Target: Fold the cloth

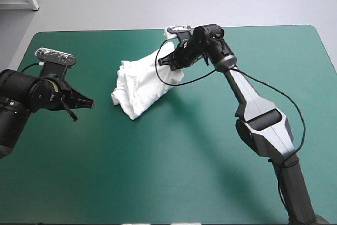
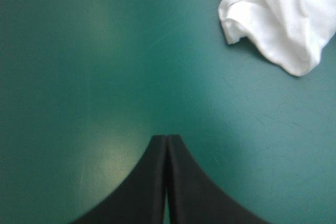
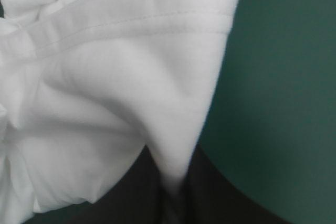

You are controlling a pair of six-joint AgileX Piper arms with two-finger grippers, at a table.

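The white T-shirt (image 1: 141, 85) lies as a crumpled heap on the teal-green cover, a little back of the table's middle. One corner of it is pulled up toward the far side, and my right gripper (image 1: 167, 61) is shut on that corner. In the right wrist view the T-shirt (image 3: 115, 87) fills the space ahead of the fingers, a stitched hem running across it, with cloth pinched between the fingertips (image 3: 176, 187). My left gripper (image 1: 89, 103) hovers at the left of the table, shut and holding nothing. Its wrist view shows the T-shirt (image 2: 283, 19) well ahead and off to one side of the left gripper (image 2: 166, 142).
Bare teal-green cover (image 1: 174, 172) stretches across the whole near half of the table and to the right of the right arm. The table's far edge (image 1: 105, 31) runs just behind the heap.
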